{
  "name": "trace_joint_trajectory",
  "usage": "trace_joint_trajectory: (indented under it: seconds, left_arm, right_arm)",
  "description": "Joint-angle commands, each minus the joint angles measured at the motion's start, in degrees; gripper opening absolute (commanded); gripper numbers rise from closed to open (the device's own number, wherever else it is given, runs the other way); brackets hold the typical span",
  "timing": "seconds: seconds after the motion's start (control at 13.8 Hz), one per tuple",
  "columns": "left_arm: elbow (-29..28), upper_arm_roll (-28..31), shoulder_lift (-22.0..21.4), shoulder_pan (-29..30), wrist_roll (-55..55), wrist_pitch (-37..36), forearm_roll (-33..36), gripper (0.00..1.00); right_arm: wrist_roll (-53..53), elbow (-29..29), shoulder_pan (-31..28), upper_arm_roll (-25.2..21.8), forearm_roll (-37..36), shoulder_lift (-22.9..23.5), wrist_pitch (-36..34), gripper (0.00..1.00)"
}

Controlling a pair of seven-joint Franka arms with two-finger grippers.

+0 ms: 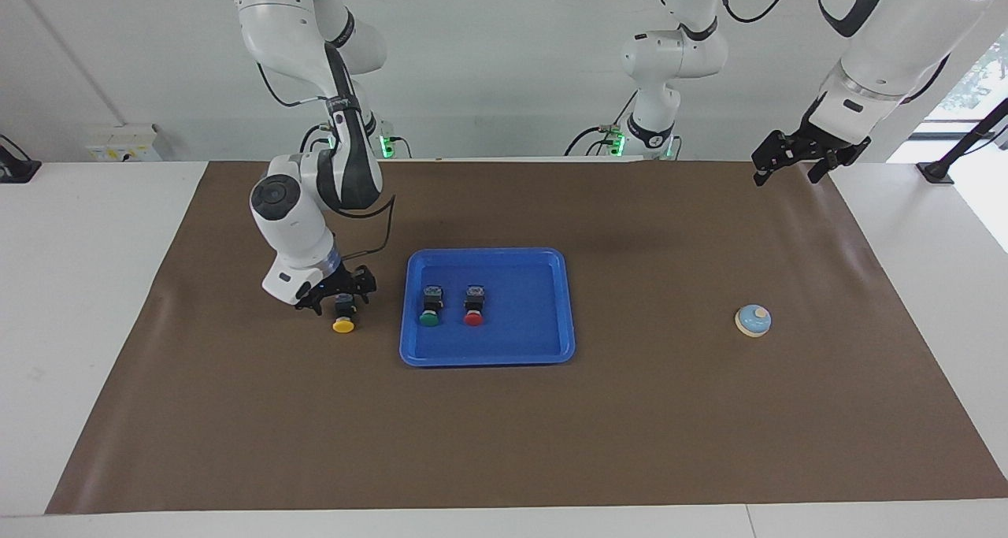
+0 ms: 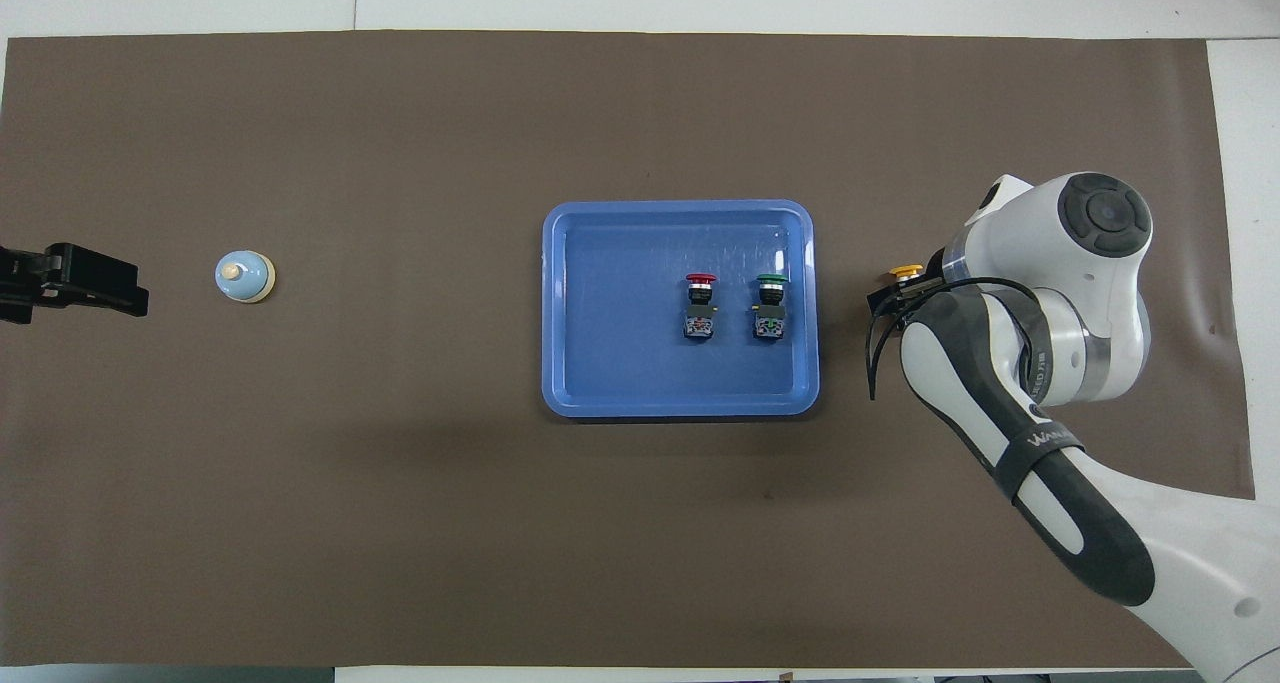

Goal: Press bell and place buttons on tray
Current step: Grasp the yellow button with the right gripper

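Our right claw (image 1: 340, 300) is open over the yellow-capped black push-button switch (image 1: 343, 318) just beside the shallow blue plastic tray (image 1: 485, 356), toward the tabletop's right-arm edge; we cannot tell the waiting left claw's (image 1: 790, 160) opening

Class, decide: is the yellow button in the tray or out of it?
Out: the yellow button lies on the mat beside the tray, under the right gripper.

Three buttons (green (image 1: 429, 318), red (image 1: 473, 318), yellow (image 1: 343, 325)), one bell (image 1: 753, 320), one tray (image 1: 543, 349), two claws.

My table (image 1: 102, 302) is white with a big brown mat (image 1: 504, 428) over most of it. Plain white wall (image 1: 488, 57) up top, and a window (image 1: 972, 81) at one end.
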Motion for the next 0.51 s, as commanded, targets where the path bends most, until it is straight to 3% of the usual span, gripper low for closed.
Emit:
trace_joint_trajectory:
  seconds: [0.0,0.15,0.29,0.44]
  left_arm:
    - [-0.62,-0.02,-0.69,0.15,-0.36,-0.56,0.04,1.00]
    - [-0.62,-0.02,-0.69,0.15,-0.45,-0.56,0.04,1.00]
    - [-0.62,-0.02,-0.69,0.15,-0.45,-0.56,0.04,1.00]
    - [-0.62,-0.02,-0.69,0.15,-0.45,-0.56,0.04,1.00]
  right_arm:
    - [1.62,-1.66,-0.22,0.36,-0.48,-0.79,1.24,0.90]
    - [3.46,-1.66,-0.14,0.44,-0.39,-0.79,1.15,0.57]
    - [4.09,-1.66,-0.14,0.53,-0.39,-0.79,1.24,0.00]
    - [4.26,-1.57,-0.14,0.53,-0.30,-0.71,1.24,0.00]
